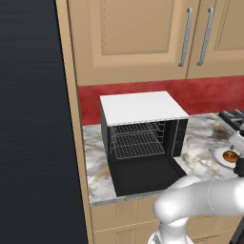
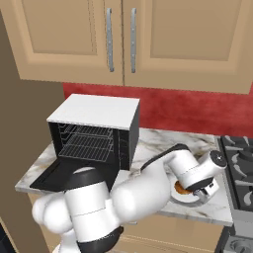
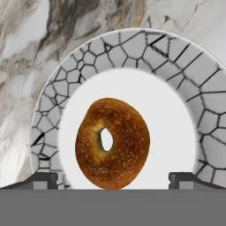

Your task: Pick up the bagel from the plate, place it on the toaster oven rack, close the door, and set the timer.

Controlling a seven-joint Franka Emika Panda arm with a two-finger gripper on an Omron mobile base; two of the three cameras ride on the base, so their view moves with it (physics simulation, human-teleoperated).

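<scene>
Jaws spread wide and holding nothing, the dark two-finger gripper (image 3: 113, 178) hangs just above the golden-brown ring bagel (image 3: 112, 144). It lies centred on the round white plate with a crackle-patterned grey rim (image 3: 212, 128), on the marble counter (image 1: 97, 167) right of the black toaster oven (image 1: 143, 138).

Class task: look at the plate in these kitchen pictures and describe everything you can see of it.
The plate is round and looks ceramic, with a plain white centre and a wide grey rim patterned in dark crackle lines. It lies flat on the marble counter, to the right of the open toaster oven and near the stove. The bagel sits on its white centre, a browned, seeded ring. The open hand hangs just above it, one fingertip on either side of the bagel, not touching.
</scene>
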